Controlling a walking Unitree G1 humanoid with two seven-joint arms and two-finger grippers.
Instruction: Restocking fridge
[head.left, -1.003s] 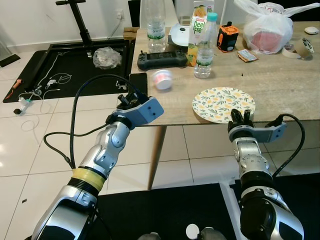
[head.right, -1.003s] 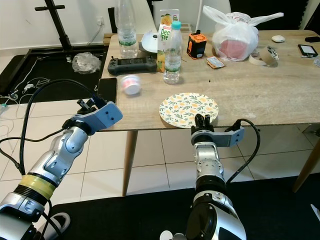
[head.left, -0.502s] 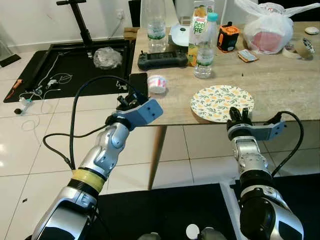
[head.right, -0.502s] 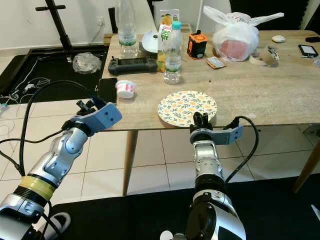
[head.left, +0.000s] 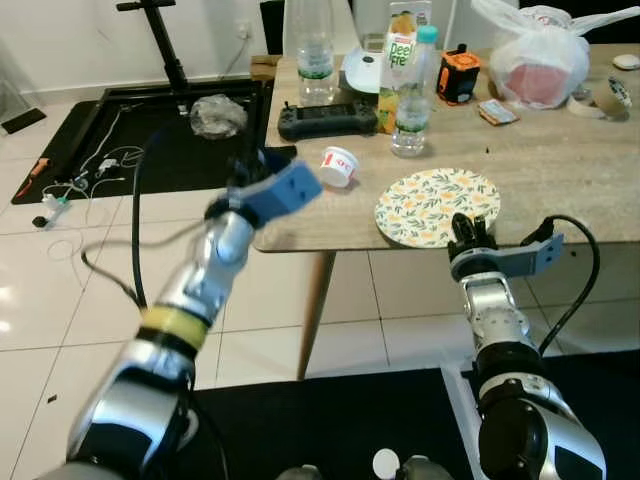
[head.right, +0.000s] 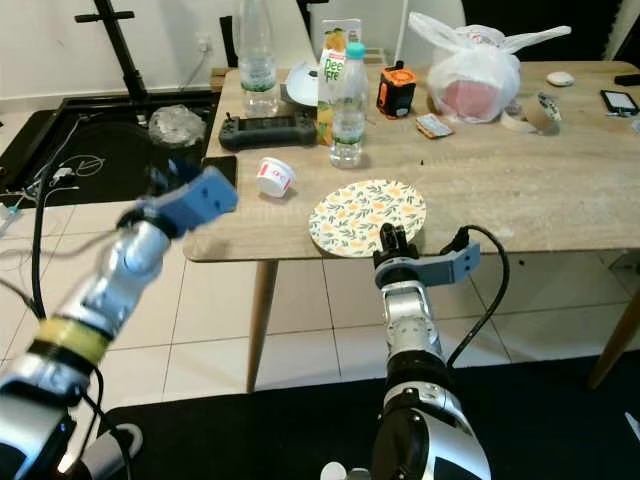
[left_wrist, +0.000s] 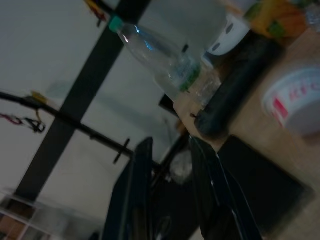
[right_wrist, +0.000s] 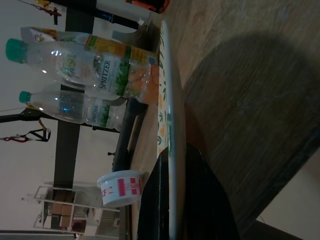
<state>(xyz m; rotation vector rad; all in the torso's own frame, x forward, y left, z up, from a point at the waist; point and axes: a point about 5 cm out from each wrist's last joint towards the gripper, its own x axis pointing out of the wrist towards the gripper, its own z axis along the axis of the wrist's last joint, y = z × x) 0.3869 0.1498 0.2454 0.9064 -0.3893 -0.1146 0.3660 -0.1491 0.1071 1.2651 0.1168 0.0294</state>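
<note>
Since a second ago the cup (head.left: 339, 166) has gone from lying on its side near the table's left edge to a tilted rest farther in, just beside the phone and short of the controller (head.left: 326, 120). The left gripper (left_wrist: 170, 190) has lifted from below the table edge to about tabletop height, blurred with motion in both eye views. The plate (head.left: 437, 206) has moved a little leftward, its near rim past the table (head.left: 560, 180) edge.

The right gripper (head.left: 468, 236) is clenched on the plate's near rim; in the right wrist view the rim runs straight between the two black fingers (right_wrist: 200, 200), one above and one below. The left gripper's fingers (left_wrist: 131, 195) stand parted with nothing between them.

The step in hand looks like gathering items off the table for the fridge: the plate is already gripped and lifted, held clear of the wood. The next move likely calls for moving the rim gently and keeping the plate level, since a thin edge grip could let it tip or slip.

The cup lies to the right of the left gripper and apart from it, farther onto the table. Whether that arm is heading for the cup or for the bottles (head.left: 410, 95) and juice carton (head.left: 397, 62) behind it is hard to tell through the blur.
</note>
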